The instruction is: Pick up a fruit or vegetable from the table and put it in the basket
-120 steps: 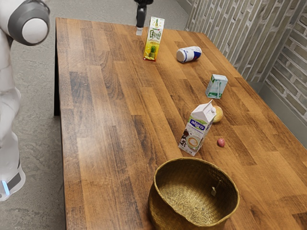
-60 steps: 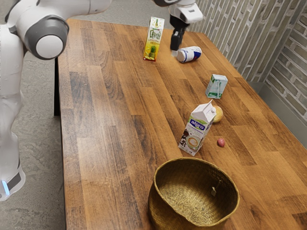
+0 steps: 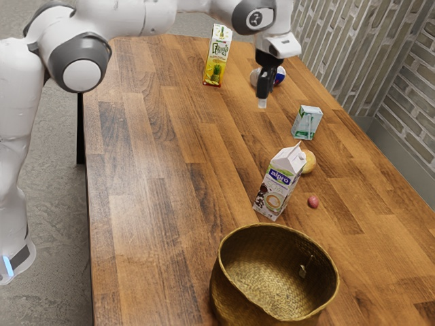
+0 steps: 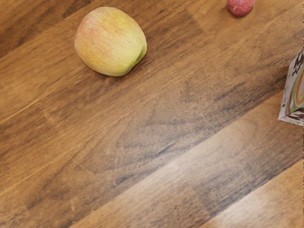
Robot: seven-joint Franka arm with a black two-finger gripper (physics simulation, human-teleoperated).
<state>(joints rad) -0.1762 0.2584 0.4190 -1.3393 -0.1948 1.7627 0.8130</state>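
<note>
"Where's your apple (image 4: 110, 42)?"
"On your tabletop (image 3: 149, 204): wrist view, whole; exterior view, partly behind the alpro carton (image 3: 277, 187)!"
"Your end effector (image 3: 262, 104)?"
"Up high, empty; how open, I can't tell you."

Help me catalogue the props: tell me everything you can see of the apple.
The apple looks whole and rounded, yellow-green with a reddish blush and pale specks, its skin smooth-looking. A dimple shows at one side, so it seems to lie tipped; I can't make out a stem. It rests on the wooden table, apart from the alpro carton, which partly hides it in the exterior view. Only the table touches it.
</note>
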